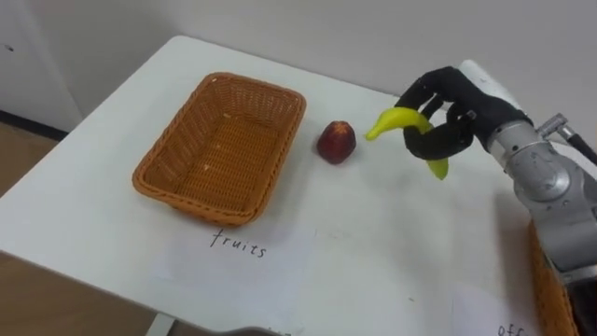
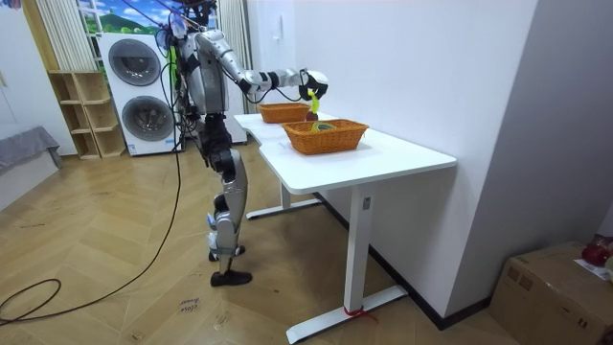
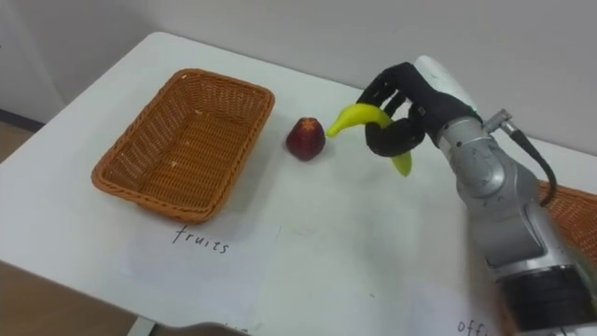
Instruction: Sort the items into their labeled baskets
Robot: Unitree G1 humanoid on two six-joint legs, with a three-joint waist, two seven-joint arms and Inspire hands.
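My right hand (image 1: pixel 451 105) is shut on a yellow banana (image 1: pixel 396 119) and holds it in the air above the white table (image 1: pixel 392 252). A red round fruit (image 1: pixel 337 142) lies on the table just left of the banana. Further left stands the wicker fruit basket (image 1: pixel 149 177), with nothing in it. In the room view the robot stands at the table's long side with its right arm stretched over it, the hand (image 2: pixel 311 81) holding the banana (image 2: pixel 313 99) between the two baskets.
A paper label (image 1: pixel 238 247) lies in front of the fruit basket. A second wicker basket (image 3: pixel 571 203) sits at the table's right end, with another paper label (image 1: pixel 508 327) before it. A white wall runs behind the table.
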